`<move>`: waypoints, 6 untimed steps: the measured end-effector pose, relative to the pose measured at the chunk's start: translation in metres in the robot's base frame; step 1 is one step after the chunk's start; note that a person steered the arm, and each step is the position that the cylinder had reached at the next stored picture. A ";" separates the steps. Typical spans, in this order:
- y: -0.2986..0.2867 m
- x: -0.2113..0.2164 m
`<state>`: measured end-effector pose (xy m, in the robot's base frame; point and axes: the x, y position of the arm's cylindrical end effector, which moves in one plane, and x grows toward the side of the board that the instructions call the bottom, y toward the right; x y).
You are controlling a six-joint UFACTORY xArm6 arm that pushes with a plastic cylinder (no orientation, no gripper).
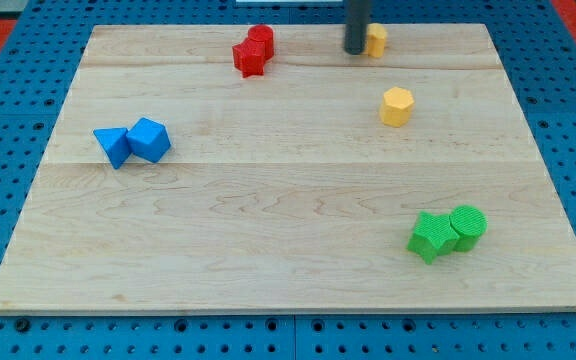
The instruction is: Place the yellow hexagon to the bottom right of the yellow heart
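Observation:
The yellow hexagon (396, 106) lies in the upper right part of the wooden board (288, 230). A second yellow block, the yellow heart (376, 40), sits near the board's top edge, partly hidden by my rod. My tip (354, 50) rests just to the left of the heart, touching or nearly touching it. The hexagon is below and slightly right of the heart, about a block's width or more away from it.
Two red blocks (253, 51) touch each other near the top, left of my tip. Two blue blocks (133, 142) sit together at the left. A green star-like block (430, 236) and a green cylinder (467, 226) touch at the lower right.

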<state>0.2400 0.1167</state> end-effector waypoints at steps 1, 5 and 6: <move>0.031 -0.007; -0.007 0.118; -0.044 0.100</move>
<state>0.3396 0.0732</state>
